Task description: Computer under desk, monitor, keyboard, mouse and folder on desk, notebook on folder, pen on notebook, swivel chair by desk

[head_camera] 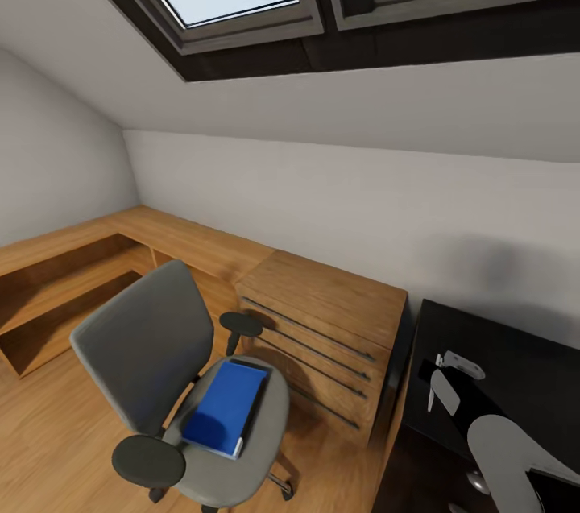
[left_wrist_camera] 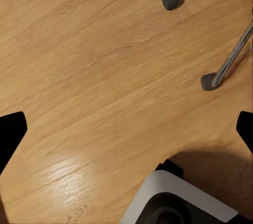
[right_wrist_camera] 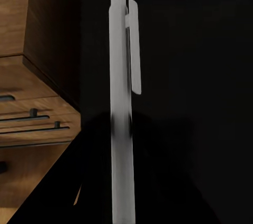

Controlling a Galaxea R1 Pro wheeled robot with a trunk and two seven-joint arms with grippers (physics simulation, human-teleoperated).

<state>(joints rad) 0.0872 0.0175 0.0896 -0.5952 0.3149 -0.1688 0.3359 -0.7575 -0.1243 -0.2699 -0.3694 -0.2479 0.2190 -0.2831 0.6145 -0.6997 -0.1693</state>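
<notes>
Seemingly the pen step is in hand: the right wrist view shows the pen, a slim, smooth white-silver stick with a clip near its tip, running straight out along the line of the right gripper's fingers, so I judge that gripper to be clamped on it, though the fingertips themselves are hidden there. In the head view the right gripper hangs over the near corner of the glossy black desk, beside the oak drawer cabinet with its dark bar handles. The folder, flat and bright blue with a pale page edge, lies on the grey padded seat of the chair, well apart from the desk. The pen likely has to be set down on the desk first, since the folder must come across before anything is stacked. The left gripper is spread open above wood-grain floor, near the chair's chrome legs and castors.
</notes>
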